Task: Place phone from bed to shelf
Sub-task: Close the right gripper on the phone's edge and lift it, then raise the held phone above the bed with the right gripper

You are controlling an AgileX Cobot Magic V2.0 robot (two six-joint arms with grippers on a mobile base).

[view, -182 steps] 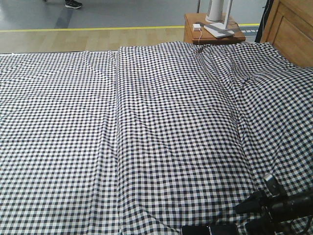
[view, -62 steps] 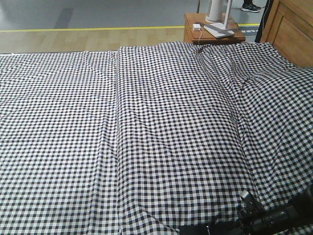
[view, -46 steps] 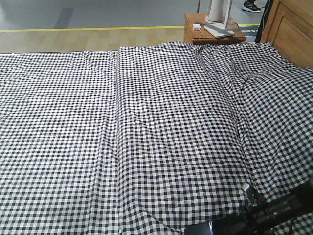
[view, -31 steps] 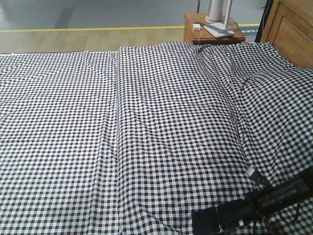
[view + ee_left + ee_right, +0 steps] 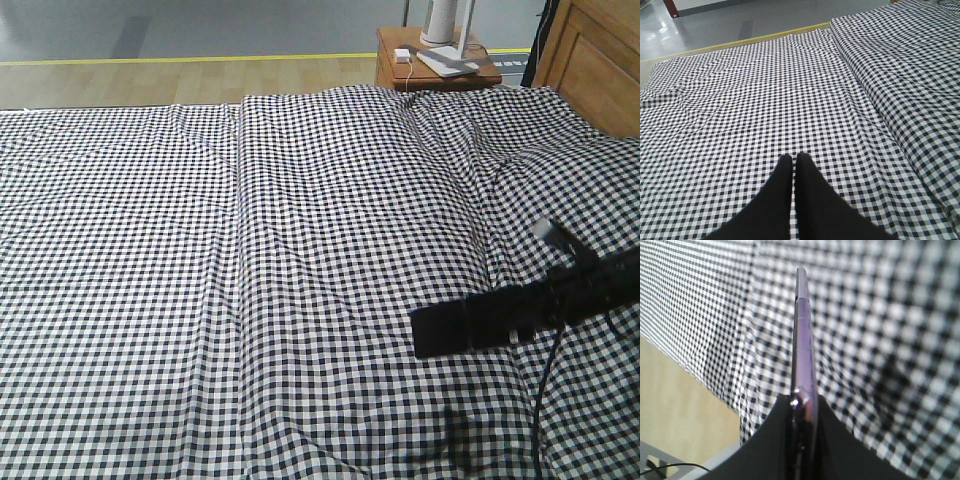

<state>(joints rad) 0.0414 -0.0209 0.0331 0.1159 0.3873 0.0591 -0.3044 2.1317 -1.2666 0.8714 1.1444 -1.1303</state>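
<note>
While the right gripper is clamping one end of the phone, the phone is hanging above the bed, long axis pointing straight out from the jaws. The left gripper is sitting pinched together, empty.

I can read no text, label, brand or number in any of my views. The thin black phone with a pinkish metal rim shows me its bare edge and broad black face. The small white box on the brown wooden side table, beyond the far edge of the black-and-white checked bed, is too small to read.
</note>
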